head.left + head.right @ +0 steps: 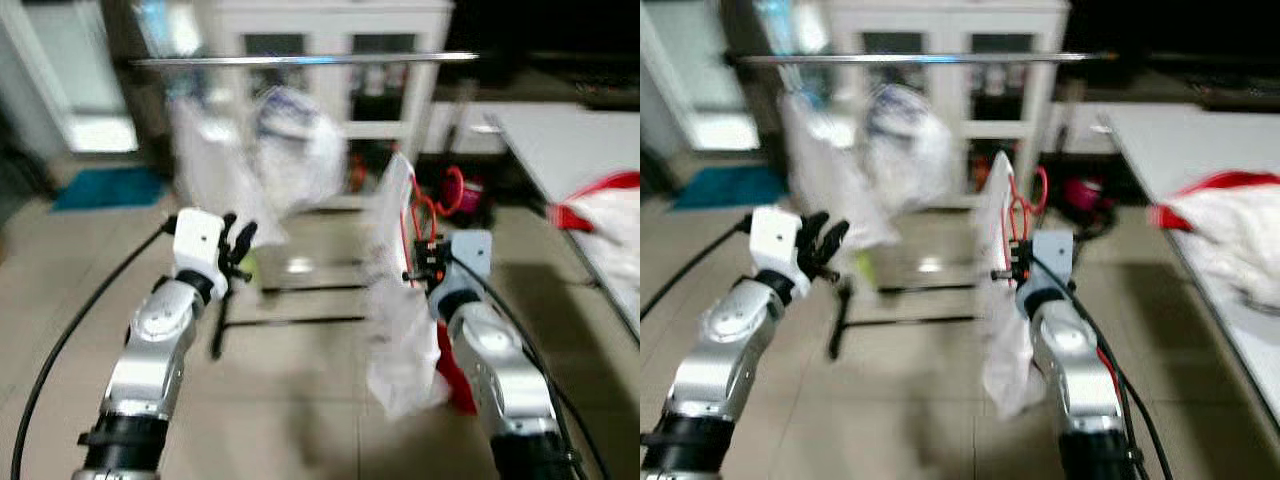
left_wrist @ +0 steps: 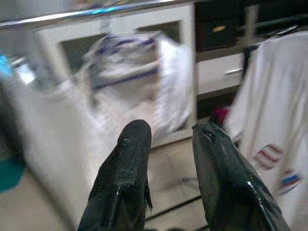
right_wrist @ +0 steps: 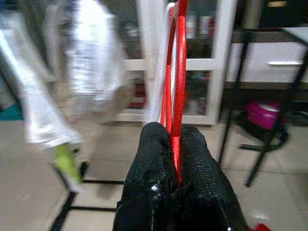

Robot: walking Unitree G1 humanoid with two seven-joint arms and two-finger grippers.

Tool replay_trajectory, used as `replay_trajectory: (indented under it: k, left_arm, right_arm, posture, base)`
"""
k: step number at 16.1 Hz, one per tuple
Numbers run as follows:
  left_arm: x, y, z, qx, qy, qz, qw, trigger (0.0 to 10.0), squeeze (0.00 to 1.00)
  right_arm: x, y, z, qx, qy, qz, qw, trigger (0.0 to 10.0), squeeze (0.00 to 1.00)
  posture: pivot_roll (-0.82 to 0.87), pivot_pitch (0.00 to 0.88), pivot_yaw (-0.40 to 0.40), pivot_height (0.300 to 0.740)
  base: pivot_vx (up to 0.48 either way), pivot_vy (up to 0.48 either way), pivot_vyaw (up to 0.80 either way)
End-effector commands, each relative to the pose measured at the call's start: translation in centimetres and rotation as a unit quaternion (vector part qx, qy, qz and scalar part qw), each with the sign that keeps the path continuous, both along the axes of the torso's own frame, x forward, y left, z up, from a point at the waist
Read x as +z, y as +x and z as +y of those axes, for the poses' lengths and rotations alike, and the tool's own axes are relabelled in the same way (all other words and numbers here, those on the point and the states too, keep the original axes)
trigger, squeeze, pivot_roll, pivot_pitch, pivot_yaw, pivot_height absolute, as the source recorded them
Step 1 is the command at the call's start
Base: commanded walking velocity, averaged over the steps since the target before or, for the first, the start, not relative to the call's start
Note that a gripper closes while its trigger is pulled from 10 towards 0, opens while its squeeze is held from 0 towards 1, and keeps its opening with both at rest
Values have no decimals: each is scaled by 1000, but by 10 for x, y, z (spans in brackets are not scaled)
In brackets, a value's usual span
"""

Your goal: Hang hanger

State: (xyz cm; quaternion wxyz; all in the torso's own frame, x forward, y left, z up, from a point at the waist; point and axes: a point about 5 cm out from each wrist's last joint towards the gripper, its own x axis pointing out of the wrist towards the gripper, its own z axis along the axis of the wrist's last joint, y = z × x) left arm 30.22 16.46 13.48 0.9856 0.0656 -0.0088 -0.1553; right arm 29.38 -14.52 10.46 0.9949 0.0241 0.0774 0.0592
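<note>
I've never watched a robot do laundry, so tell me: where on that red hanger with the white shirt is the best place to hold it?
Probably where the right gripper already pinches it: the thin red wire of the hanger just below the hook, coming in nearly level from the robot's side. That leaves the hook free above the fingers to go over the rail, while the white shirt hangs clear below.
</note>
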Motion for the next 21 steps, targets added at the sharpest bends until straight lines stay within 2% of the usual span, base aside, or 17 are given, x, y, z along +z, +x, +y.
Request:
replay_trajectory:
  k: [1, 4, 9, 13, 17, 18, 21]
  left_arm:
    - [1, -1, -7, -16, -2, 1, 1000, 10000, 0]
    - [2, 4, -7, -11, -8, 1, 1000, 10000, 0]
    - [5, 6, -9, -20, -8, -7, 1000, 10000, 0]
    - [22, 11, -21, -52, -9, -33, 998, 10000, 0]
    - [31, 11, -22, -72, -2, -43, 996, 10000, 0]
    - [33, 11, -25, -88, 3, -45, 995, 10000, 0]
    - [40, 12, -34, -128, 9, -49, 991, 10000, 0]
  right_arm:
    - [6, 4, -5, -6, -5, -17, 1000, 10000, 0]
    - [9, 5, 2, 16, -2, -25, 1000, 10000, 0]
    - [8, 6, -2, 1, -11, -24, 1000, 10000, 0]
    - [9, 7, -9, -6, -17, -26, 999, 10000, 0]
    - [14, 15, -14, 10, -47, -24, 999, 10000, 0]
    - [18, 19, -16, 22, -74, -14, 997, 10000, 0]
    - [36, 31, -19, 65, -76, -14, 995, 10000, 0]
  posture:
    - [-97, 0, 14, 740]
    - [-105, 0, 22, 740]
    - [-122, 0, 36, 740]
    - [-105, 0, 35, 740]
    - [-107, 0, 39, 740]
    - [-120, 0, 41, 740]
    - [-124, 0, 30, 740]
  base:
    - [420, 0, 0]
    - [420, 0, 0]
    - [422, 0, 0]
    - [423, 0, 0]
    - [423, 0, 0]
    - [424, 0, 0]
    - [423, 0, 0]
